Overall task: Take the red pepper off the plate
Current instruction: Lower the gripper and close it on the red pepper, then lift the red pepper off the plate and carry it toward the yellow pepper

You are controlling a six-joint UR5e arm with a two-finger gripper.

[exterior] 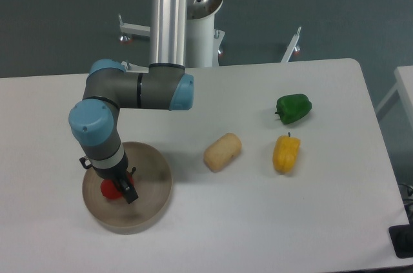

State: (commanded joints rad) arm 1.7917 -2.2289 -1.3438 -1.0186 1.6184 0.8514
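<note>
gripper (120, 186) down over plate (151, 205), at red pepper (110, 190) | jaw gap & grip: can't tell, hidden by wrist | red pepper on plate, left part, mostly hidden behind gripper | plate at table (258, 221) front-left | bread-like lump (222, 152), yellow pepper (286, 153), green pepper (293, 108) off to right, well apart from plate

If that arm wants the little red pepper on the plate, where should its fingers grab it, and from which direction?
Probably from straight above, closing on the rounded sides of the red pepper. It lies on the flat plate, whose low rim makes a sideways approach awkward, and nothing else crowds it. The gripper already sits right at the pepper, hiding much of it, so its stem and exact pose cannot be made out.
</note>
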